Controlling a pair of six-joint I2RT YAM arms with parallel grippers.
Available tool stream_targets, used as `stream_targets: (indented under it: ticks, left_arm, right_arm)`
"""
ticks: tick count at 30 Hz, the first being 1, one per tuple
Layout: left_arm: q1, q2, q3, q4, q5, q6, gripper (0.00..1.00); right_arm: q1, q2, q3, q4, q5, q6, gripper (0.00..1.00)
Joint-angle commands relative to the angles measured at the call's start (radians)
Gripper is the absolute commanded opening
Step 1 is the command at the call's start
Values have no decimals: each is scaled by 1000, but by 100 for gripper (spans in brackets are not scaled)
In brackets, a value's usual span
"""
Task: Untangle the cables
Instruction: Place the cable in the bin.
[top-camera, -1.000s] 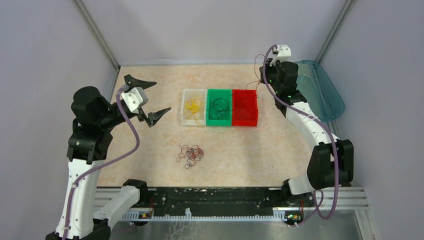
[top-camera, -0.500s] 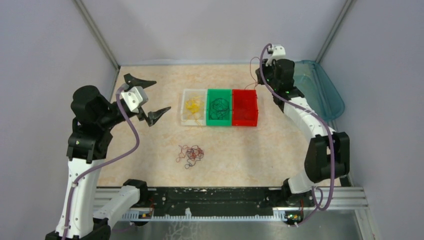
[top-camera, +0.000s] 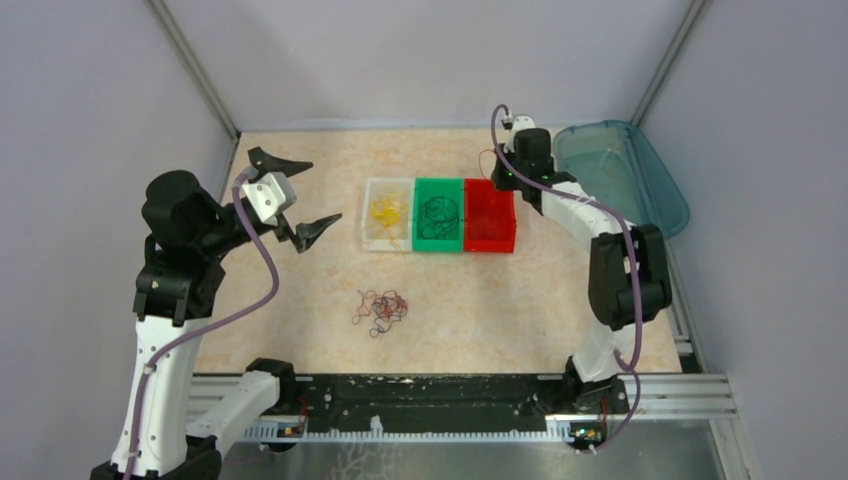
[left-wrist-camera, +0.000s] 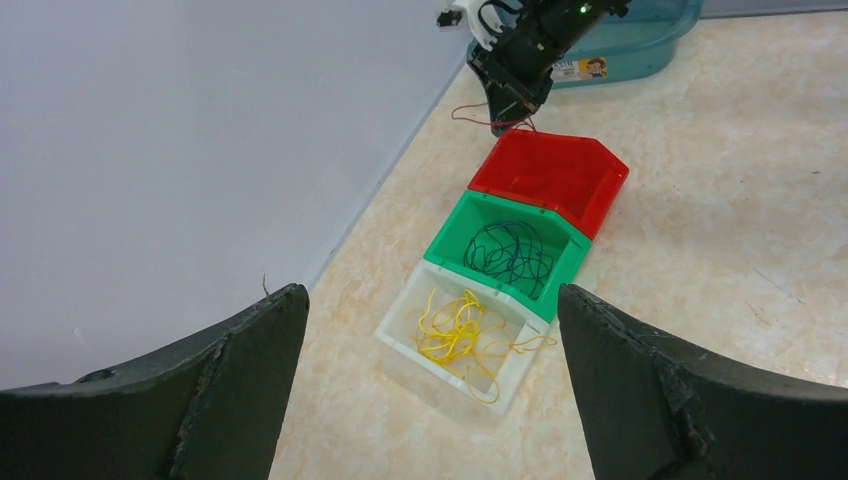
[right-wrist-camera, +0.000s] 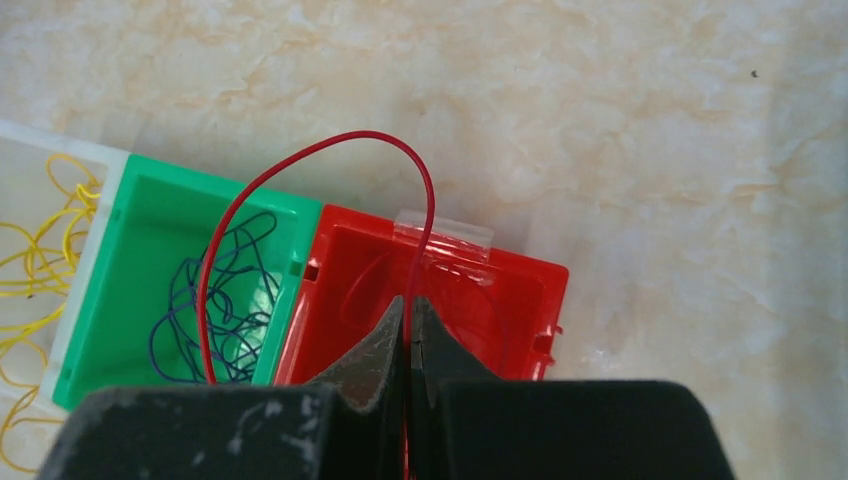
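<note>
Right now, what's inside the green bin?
Only dark curly wires show in the green bin. The floor shows between them, and the red wire held by the right gripper crosses the bin in the right wrist view.

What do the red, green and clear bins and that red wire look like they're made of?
The red bin and green bin: opaque moulded plastic, slightly glossy, crisp rims. The clear bin: plastic, see-through walls. The red wire: probably plastic-coated, smooth, holding a springy loop.
</note>
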Motion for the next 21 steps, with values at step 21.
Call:
stream_targets:
  ticks: [21]
  left_arm:
    - [2,-9,14,-18,9,24,99]
  right_arm:
    - [96,44,140,-162,227,-39,37]
